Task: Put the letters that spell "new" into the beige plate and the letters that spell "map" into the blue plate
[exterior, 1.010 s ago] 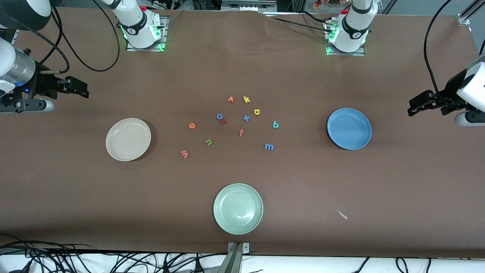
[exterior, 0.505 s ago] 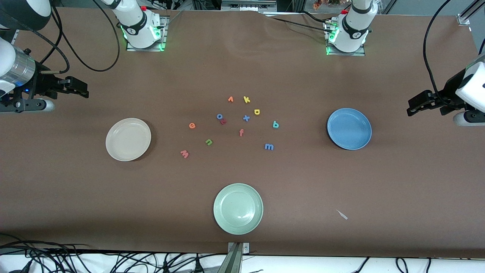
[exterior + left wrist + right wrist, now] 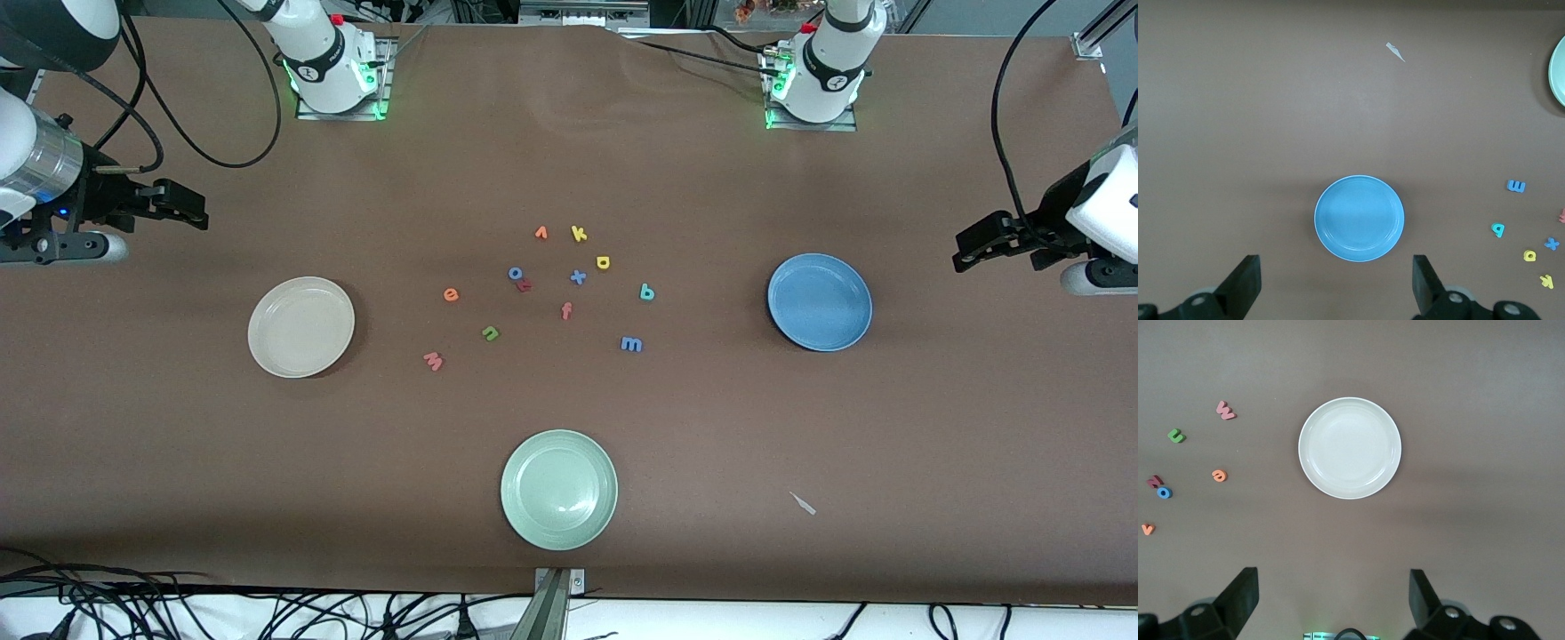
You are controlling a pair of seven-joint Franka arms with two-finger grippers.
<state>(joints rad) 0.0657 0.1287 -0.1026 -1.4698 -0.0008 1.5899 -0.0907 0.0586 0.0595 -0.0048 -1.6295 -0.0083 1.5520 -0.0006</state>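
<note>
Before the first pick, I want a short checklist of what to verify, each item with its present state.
1. beige plate holds nothing: ok.
2. blue plate holds nothing: ok.
3. green n, orange e and pinkish-red w lie apart on the table, none touching another letter: ok.
4. blue m, teal letter and yellow round letter lie free, apart from the others: ok.
5. right gripper open, holds nothing, up at the right arm's end of the table: ok.
6. left gripper open, holds nothing, up at the left arm's end: ok.
</note>
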